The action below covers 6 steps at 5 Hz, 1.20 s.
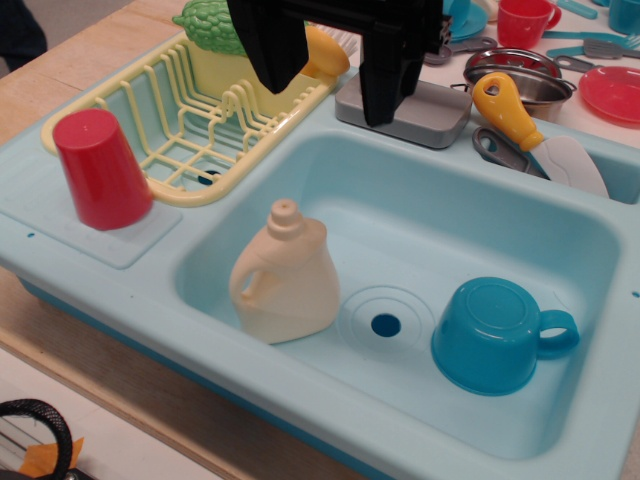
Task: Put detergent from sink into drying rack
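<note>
The cream-beige detergent bottle (285, 275) stands upright at the left of the light blue sink basin (440, 200), next to the round drain hole (385, 324). The pale yellow drying rack (200, 120) sits on the sink's left counter, behind the basin. My black gripper (335, 85) hangs open and empty at the top of the view, above the basin's back edge and the rack's right end, well above the detergent.
A blue mug (497, 335) lies upside down at the basin's right. A red cup (100, 168) stands inverted on the left counter. A green vegetable (210, 25) and a yellow item (325, 52) sit by the rack. Grey faucet base (405, 110), yellow-handled spatula (525, 130), metal bowl and red dishes lie behind.
</note>
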Available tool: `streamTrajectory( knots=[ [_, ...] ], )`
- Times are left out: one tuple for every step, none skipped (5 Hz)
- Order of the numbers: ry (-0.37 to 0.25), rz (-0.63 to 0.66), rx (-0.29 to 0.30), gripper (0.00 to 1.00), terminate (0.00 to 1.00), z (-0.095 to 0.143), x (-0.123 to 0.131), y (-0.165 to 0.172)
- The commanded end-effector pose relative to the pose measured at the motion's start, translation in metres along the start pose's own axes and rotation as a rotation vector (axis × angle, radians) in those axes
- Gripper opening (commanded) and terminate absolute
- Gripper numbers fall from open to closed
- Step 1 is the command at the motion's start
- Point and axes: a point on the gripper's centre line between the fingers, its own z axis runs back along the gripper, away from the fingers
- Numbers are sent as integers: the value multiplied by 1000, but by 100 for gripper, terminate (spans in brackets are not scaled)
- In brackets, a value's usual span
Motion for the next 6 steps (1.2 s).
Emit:
streamTrajectory(
  knots=[
    [0,0,0,100,0,0,0,0],
    [-24,-155,6,100,0,-12,-12,-7],
    [-13,-211,-26,100,0,-29,-23,-7],
    [-60,-359,-74,100,0,-41,-30,2],
    [-93,-381,-100,100,0,-55,-36,10],
    [-158,-382,-99,100,0,-70,-48,14]
  ],
)
